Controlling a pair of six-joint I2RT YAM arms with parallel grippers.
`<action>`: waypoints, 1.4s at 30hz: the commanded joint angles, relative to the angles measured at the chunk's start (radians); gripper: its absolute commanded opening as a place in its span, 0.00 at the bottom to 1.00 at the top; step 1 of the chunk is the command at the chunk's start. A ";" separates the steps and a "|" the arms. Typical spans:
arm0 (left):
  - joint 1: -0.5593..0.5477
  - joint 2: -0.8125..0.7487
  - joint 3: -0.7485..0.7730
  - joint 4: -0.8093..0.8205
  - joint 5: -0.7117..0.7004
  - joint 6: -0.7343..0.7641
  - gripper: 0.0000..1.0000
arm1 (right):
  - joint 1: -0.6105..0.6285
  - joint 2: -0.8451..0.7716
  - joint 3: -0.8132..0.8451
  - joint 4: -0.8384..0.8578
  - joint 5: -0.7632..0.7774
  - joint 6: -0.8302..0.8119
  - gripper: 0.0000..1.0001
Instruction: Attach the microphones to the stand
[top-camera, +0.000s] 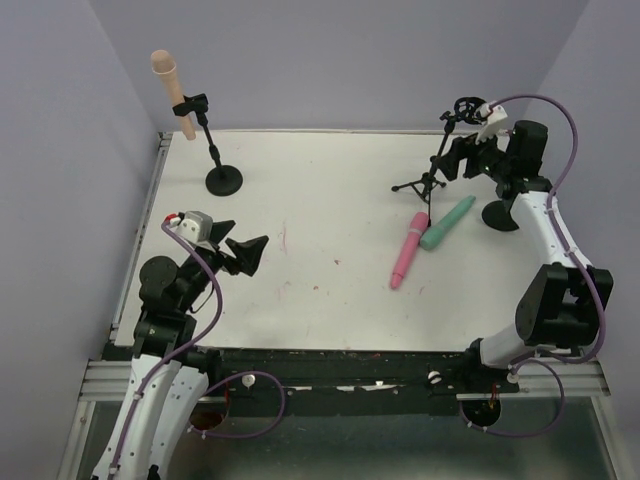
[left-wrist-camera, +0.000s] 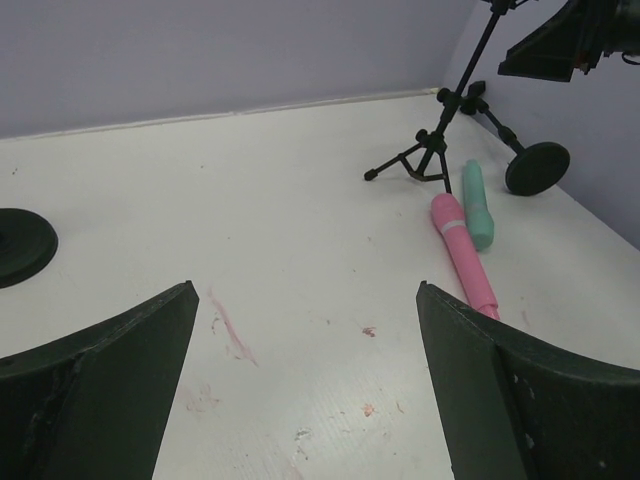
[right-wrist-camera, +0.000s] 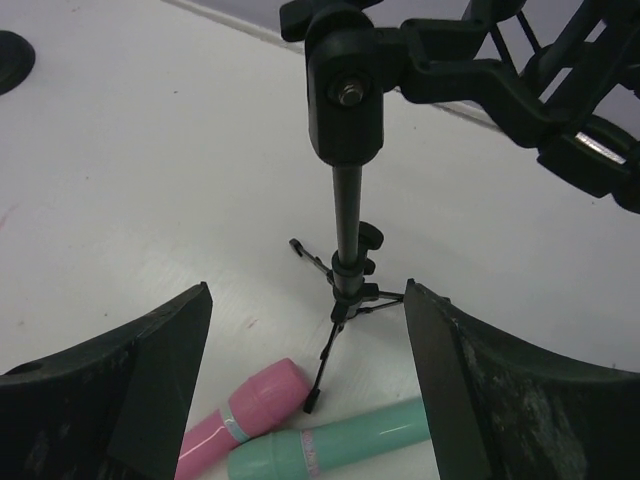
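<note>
The peach-beige microphone (top-camera: 165, 75) sits clipped in a round-base stand (top-camera: 223, 180) at the far left. The pink microphone (top-camera: 408, 250) and the teal-green microphone (top-camera: 447, 222) lie side by side on the table, just in front of a black tripod stand (top-camera: 432, 175). My right gripper (top-camera: 458, 158) is open and empty, raised beside the tripod's upper pole. Its wrist view shows the pole (right-wrist-camera: 347, 230), the empty clip (right-wrist-camera: 480, 85), the pink microphone's head (right-wrist-camera: 245, 415) and the teal one (right-wrist-camera: 340, 445). My left gripper (top-camera: 256, 255) is open and empty over the near left table, far from both microphones (left-wrist-camera: 462, 250).
A second round-base stand (top-camera: 500, 215) stands at the right, behind the teal microphone; it also shows in the left wrist view (left-wrist-camera: 537, 167). Purple walls enclose the white table (top-camera: 320, 200) on three sides. Faint red marks (left-wrist-camera: 232, 325) dot the table's middle.
</note>
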 joint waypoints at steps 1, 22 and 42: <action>-0.003 0.038 0.002 -0.023 0.005 0.016 0.98 | 0.024 -0.004 -0.109 0.293 -0.004 -0.106 0.86; -0.003 0.079 -0.033 0.079 0.117 0.014 0.98 | 0.033 0.118 -0.325 0.987 -0.013 0.075 0.25; -0.005 0.065 -0.062 0.162 0.243 0.012 0.98 | 0.224 0.058 -0.042 0.686 -0.207 0.324 0.03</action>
